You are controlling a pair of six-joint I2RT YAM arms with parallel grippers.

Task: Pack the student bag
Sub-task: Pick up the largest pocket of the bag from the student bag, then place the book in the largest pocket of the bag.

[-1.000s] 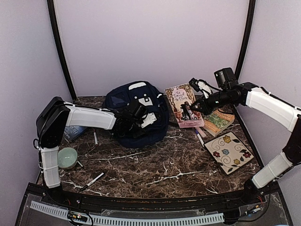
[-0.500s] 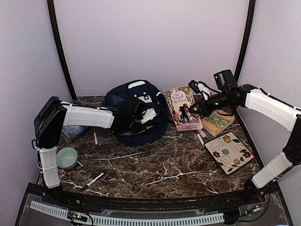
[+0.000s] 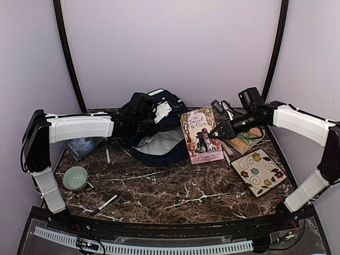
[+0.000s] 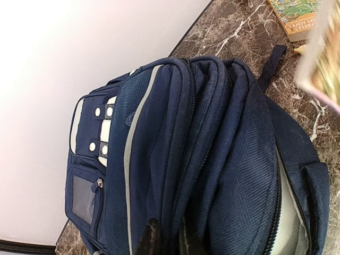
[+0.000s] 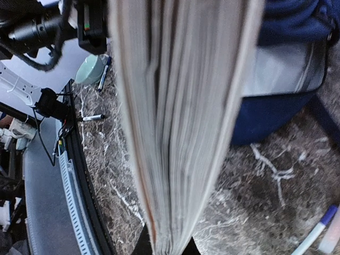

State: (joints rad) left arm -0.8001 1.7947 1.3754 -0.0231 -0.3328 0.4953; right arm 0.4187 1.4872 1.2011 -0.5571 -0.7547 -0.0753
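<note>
The student bag (image 3: pixel 159 146) is a navy backpack lying at the back of the table. Its top is pulled up, so the grey lining (image 3: pixel 162 141) shows. My left gripper (image 3: pixel 135 127) is shut on a fold of the bag's fabric. In the left wrist view both dark fingertips (image 4: pixel 146 240) pinch a blue ridge of the bag (image 4: pixel 212 159). My right gripper (image 3: pixel 213 134) is shut on a pink book (image 3: pixel 199 135), held tilted just right of the bag's opening. The right wrist view shows the book's page edges (image 5: pixel 180 117) between the fingers, with the bag (image 5: pixel 276 95) behind.
A green book (image 3: pixel 247 139), pens (image 3: pixel 227 156) and a flowered tile (image 3: pixel 259 171) lie on the right. On the left are a dark book (image 3: pixel 82 146), a green bowl (image 3: pixel 74 178) and two markers (image 3: pixel 108 155) (image 3: pixel 107 202). A flat wall closes the back.
My left gripper shut on the bag's fabric and pulled it up and back-left, baring the grey lining. My right gripper carried the pink book left, toward the bag.
</note>
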